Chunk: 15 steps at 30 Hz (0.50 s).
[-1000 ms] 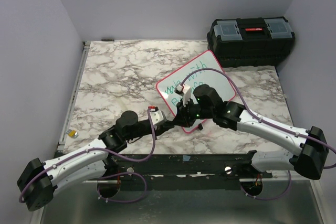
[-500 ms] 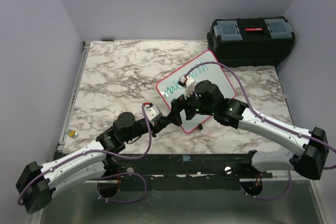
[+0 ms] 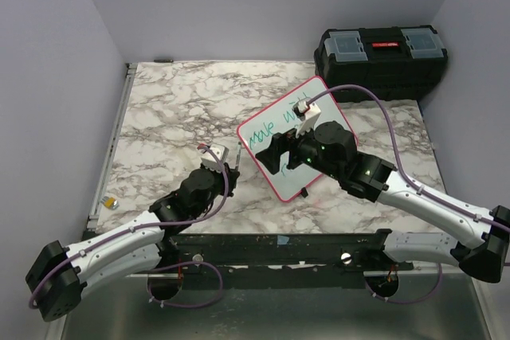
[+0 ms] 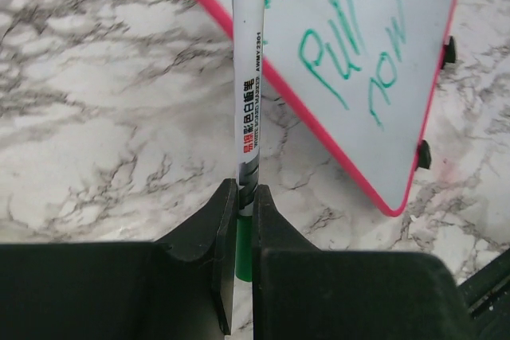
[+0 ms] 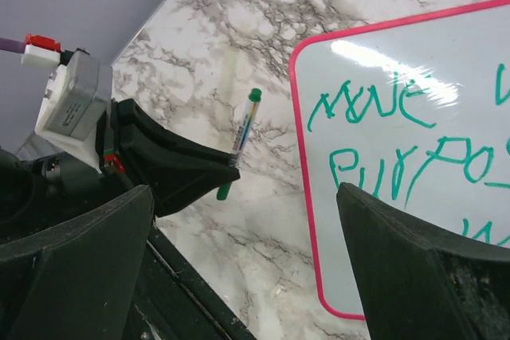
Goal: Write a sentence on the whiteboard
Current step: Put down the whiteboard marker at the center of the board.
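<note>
whiteboard (image 3: 259, 134): flat on the desk (image 3: 175, 109), just 3 o'clock of centre, turned cornerwise. A black toolbox (image 3: 381, 60) stands beyond it at 1 o'clock.
overhead view: the right arm covers the board's middle, hiding most of the green writing.
left fingers (image 4: 215, 228): pinching a green marker (image 4: 248, 93), at the board's 8 o'clock. The right wrist view shows bare marble between marker and pink frame.
right fingers (image 5: 80, 252): spread wide, nothing between them, above the board's 9 o'clock edge.
left wrist view only: two black clips (image 4: 448, 52) on the frame.
right wrist and overhead views: the top line of writing.
</note>
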{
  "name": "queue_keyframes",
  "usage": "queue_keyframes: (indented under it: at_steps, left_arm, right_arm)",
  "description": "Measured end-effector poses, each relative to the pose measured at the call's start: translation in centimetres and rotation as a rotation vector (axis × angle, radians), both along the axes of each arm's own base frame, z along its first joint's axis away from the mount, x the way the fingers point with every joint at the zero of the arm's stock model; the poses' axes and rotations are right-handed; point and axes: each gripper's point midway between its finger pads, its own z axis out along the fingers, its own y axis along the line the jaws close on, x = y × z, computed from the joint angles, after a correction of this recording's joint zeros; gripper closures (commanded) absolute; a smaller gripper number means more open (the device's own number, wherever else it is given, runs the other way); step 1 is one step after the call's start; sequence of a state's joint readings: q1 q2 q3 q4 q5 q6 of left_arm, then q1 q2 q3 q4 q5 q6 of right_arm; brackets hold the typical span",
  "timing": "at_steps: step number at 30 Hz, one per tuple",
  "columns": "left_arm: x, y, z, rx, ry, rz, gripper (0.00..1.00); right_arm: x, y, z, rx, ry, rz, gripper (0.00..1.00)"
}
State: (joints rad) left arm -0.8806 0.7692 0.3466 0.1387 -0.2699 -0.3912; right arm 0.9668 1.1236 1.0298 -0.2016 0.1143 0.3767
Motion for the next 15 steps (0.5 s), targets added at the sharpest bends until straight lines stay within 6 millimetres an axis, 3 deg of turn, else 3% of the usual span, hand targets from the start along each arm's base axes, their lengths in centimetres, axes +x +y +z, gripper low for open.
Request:
queue_keyframes:
  at_steps: [7, 15]
  left_arm:
    - [1.0, 3.3, -2.9, -0.033, 0.154, 0.252, 1.0]
    - [1.2, 5.5, -7.2, 0.025, 0.298, 0.397, 1.0]
  right_arm:
    - [1.1, -1.8, -1.9, -0.032, 0.011, -0.118, 0.0]
    - [1.8, -4.1, -3.5, -0.055, 0.012, -0.236, 0.0]
